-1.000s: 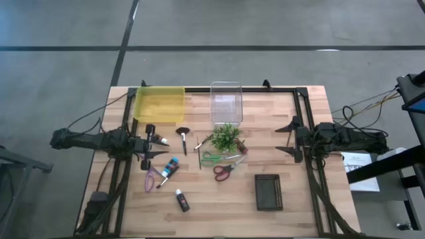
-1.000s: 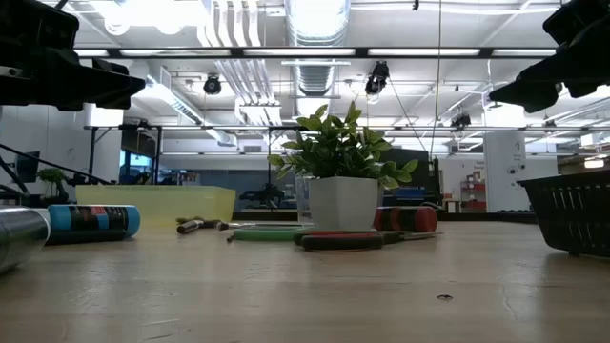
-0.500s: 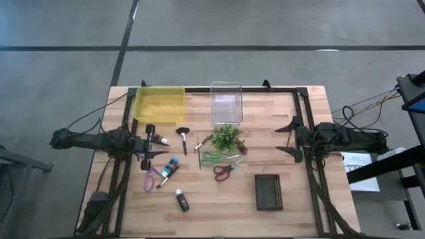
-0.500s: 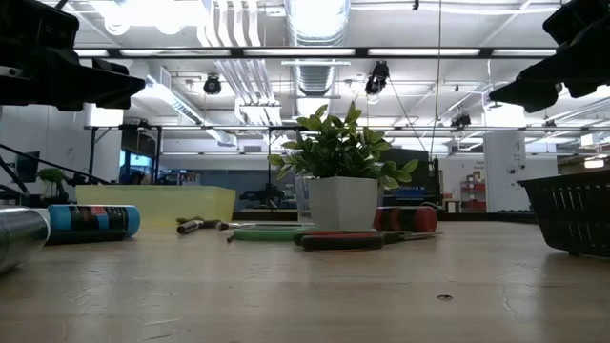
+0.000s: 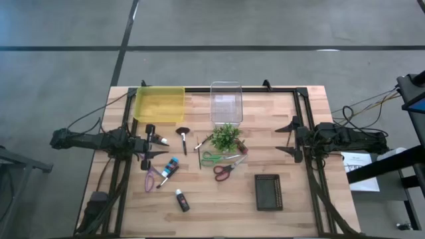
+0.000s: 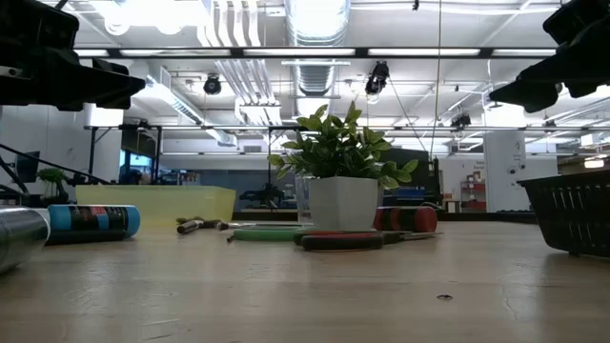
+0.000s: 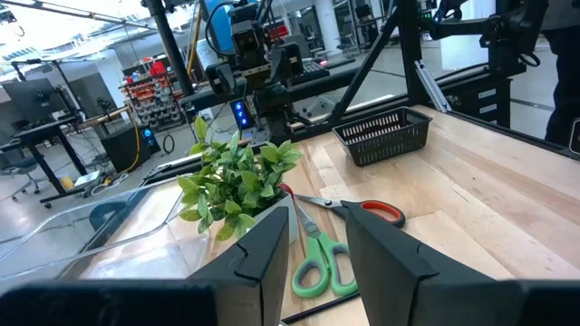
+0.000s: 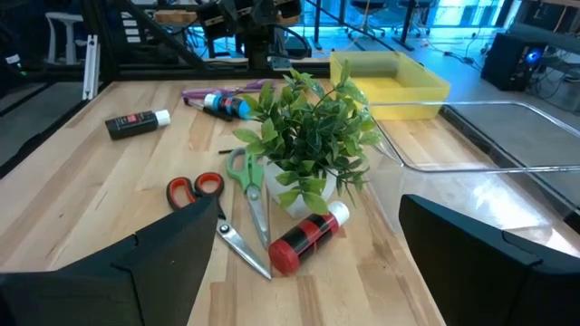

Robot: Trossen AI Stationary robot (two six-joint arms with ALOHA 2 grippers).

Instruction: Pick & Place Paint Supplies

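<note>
Paint supplies lie loose on the wooden table around a small potted plant [image 5: 226, 137]. They are a blue tube [image 5: 171, 166], a black tube with a white cap [image 5: 181, 200], purple scissors [image 5: 151, 179], green scissors [image 5: 215, 158], red scissors [image 5: 225, 171], a fan brush [image 5: 182, 137] and a thin brush [image 5: 199, 155]. A red-and-black tube [image 8: 304, 237] lies beside the plant pot. My left gripper [image 5: 150, 146] hovers open near the left edge, beside a small brown tube [image 5: 161, 139]. My right gripper [image 5: 293, 139] hovers open near the right edge. Neither touches anything.
A yellow bin [image 5: 159, 104] and a clear bin [image 5: 226, 102] stand at the far edge. A black mesh basket [image 5: 268, 192] sits on the near right part. Black frame rails run along the table's left, right and far sides. Bare wood lies between the plant and my right gripper.
</note>
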